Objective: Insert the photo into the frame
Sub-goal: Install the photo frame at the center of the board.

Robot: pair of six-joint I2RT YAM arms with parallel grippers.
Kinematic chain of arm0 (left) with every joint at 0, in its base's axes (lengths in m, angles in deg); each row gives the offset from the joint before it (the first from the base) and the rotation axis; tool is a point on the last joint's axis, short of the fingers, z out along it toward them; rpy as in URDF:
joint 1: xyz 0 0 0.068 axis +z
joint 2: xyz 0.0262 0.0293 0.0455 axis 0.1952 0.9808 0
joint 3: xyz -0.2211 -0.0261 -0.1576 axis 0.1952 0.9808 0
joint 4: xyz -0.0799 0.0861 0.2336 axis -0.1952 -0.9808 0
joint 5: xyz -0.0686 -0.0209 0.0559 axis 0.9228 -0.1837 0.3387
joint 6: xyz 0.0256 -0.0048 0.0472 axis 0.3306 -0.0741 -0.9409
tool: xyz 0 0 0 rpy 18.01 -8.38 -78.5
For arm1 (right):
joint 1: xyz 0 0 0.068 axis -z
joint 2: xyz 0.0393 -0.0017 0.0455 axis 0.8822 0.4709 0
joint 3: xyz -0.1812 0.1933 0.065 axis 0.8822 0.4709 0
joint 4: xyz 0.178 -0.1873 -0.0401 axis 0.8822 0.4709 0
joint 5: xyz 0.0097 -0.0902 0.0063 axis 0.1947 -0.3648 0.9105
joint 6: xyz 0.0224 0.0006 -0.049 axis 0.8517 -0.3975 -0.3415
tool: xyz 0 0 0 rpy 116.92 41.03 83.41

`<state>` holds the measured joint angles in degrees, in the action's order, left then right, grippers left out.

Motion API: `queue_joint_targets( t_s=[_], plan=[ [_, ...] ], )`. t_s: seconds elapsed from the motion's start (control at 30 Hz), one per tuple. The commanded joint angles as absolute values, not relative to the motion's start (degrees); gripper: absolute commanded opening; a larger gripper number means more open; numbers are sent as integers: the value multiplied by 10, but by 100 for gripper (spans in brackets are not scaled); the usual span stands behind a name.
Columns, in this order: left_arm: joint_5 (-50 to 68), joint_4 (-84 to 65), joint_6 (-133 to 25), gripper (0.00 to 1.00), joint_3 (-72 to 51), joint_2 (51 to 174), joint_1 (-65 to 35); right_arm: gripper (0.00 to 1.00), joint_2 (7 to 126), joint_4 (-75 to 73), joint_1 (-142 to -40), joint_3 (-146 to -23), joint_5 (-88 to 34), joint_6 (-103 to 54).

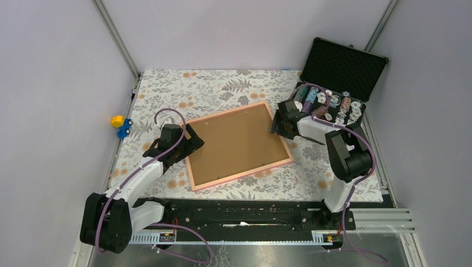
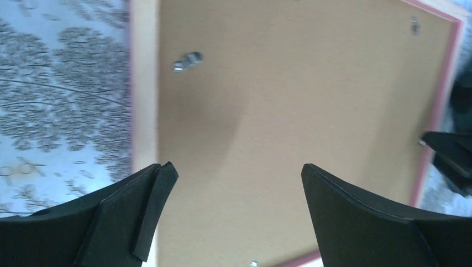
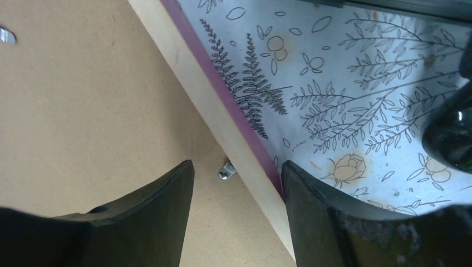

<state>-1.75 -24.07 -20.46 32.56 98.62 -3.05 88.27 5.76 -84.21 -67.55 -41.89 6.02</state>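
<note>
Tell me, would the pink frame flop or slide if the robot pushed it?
Probably stiff: the frame has straight edges and a flat board in its back. It lies flat on the cloth, so it would likely slide or turn, not tip. Being thin, it's probably light.

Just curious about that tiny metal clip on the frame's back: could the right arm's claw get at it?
Probably yes. The right claw is open, and the clip lies bare between its fingers by the rim of the frame.
</note>
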Motion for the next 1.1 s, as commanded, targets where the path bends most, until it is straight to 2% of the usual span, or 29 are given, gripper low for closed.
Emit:
queue_joint_targets(
  t_s=[0.0,0.13,0.23,0.4,0.47,0.53,0.6,0.63,0.67,0.73,0.8,0.93,1.07],
  plan=[
    [26,-294,-180,99,250,992,-57,66,915,138,-853,-719,-411,-23],
    [-24,-367,-168,99,214,1006,-119,58,931,142,-853,-726,-422,-16],
    [-55,-396,-135,99,217,984,-172,39,937,141,-853,-728,-425,-6],
    [-67,-393,-44,99,244,951,-286,15,945,139,-853,-730,-419,7],
    [-81,-386,-8,99,248,954,-337,8,943,138,-852,-727,-418,10],
    [-85,-364,22,99,254,969,-381,6,938,132,-853,-720,-410,14],
    [-84,-330,44,99,261,995,-416,8,931,126,-853,-714,-394,14],
    [-82,-317,47,99,260,1012,-427,16,925,123,-853,-710,-387,14],
    [-77,-308,45,99,257,1031,-432,29,917,121,-853,-706,-383,14],
    [-75,-297,31,99,249,1059,-431,49,899,119,-853,-698,-376,9],
    [-81,-290,17,99,246,1069,-432,62,877,114,-853,-690,-360,-1],
    [-85,-260,-1,99,268,1054,-425,76,852,109,-852,-693,-359,-19],
    [-56,-233,-13,99,304,1027,-380,78,893,115,-852,-743,-379,-41]
  ],
)
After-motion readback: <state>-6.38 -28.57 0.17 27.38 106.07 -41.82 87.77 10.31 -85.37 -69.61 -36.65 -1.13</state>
